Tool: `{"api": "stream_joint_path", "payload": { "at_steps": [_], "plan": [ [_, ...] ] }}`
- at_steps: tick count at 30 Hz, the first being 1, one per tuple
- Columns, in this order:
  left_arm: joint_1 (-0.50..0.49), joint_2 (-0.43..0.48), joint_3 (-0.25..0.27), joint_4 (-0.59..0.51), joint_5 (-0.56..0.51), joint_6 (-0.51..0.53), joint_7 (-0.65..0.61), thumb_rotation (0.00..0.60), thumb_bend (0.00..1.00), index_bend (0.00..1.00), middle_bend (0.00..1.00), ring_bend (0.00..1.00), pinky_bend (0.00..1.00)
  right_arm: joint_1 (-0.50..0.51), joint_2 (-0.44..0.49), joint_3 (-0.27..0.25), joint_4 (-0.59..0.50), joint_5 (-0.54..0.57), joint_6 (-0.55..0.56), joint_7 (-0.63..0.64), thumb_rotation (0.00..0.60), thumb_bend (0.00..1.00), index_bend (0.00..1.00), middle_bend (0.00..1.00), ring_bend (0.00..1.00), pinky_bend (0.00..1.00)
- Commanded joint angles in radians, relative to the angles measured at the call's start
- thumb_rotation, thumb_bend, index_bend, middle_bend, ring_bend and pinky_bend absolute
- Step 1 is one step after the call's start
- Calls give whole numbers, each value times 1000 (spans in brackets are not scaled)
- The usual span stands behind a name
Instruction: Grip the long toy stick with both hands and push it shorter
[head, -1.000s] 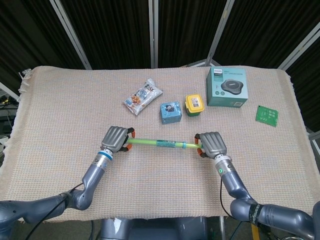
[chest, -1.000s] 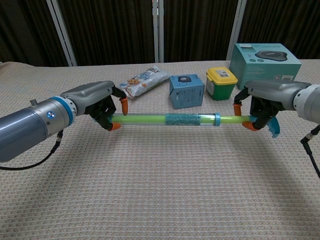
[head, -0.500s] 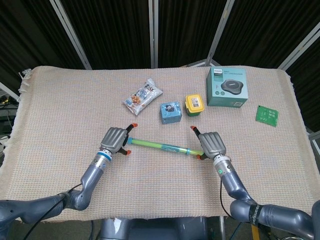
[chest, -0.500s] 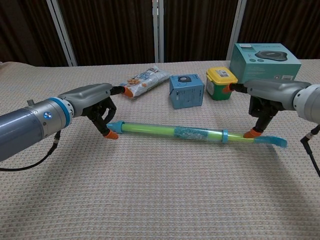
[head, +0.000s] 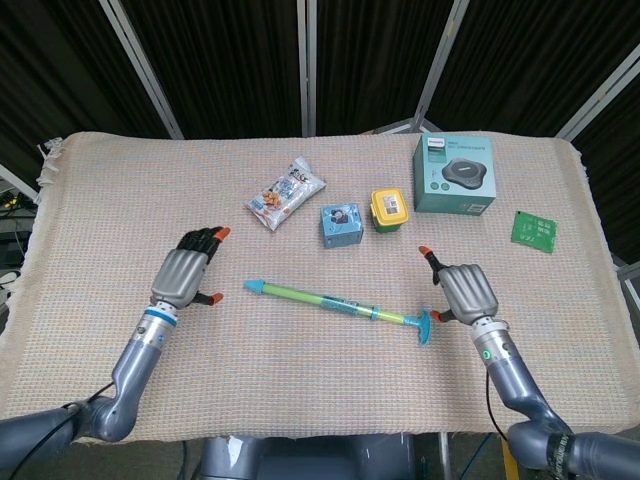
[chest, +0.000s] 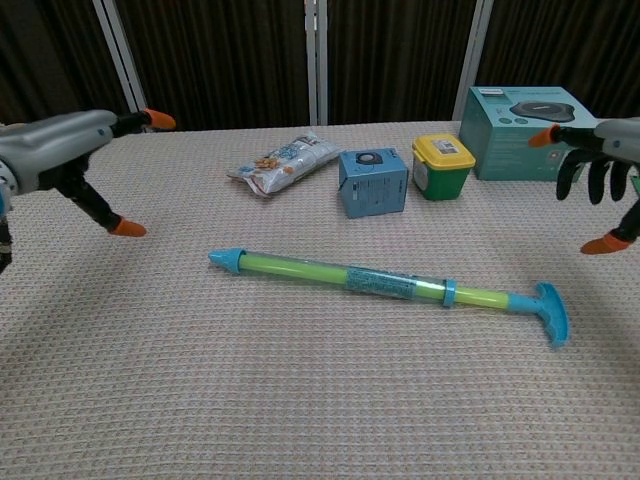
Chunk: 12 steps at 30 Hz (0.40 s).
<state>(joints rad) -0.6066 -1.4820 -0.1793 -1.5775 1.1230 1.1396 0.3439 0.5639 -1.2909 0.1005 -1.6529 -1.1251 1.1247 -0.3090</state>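
Observation:
The long toy stick (head: 340, 303) (chest: 380, 283) lies flat on the table, a green tube with a blue tip at its left end and a blue handle at its right end, slanting down to the right. My left hand (head: 183, 273) (chest: 70, 150) is open and hovers well to the left of the blue tip. My right hand (head: 466, 292) (chest: 600, 170) is open too, just right of the handle. Neither hand touches the stick.
Behind the stick stand a small blue box (head: 341, 224), a yellow-lidded green tub (head: 389, 210) and a teal product box (head: 454, 173). A snack packet (head: 286, 192) lies at the back left and a green card (head: 533, 230) at the far right.
Both hands let go of the stick and drew apart, left hand leftward, right hand rightward. The stick dropped to the table and lies slanted.

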Motion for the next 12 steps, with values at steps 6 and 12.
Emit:
{"api": "stream_joint_path", "payload": {
  "at_steps": [6,12],
  "plan": [
    [276,285,191,-279,247,322,-14,600,0,0,0,0,0,-240,144,-111,-12,-328,325,254,600,0,0,0,0,0],
    [347,308,244,-250,318,383,-64,600,0,0,0,0,0,-324,142,-144,28,-383,432,223,600,0,0,0,0,0]
  ]
}}
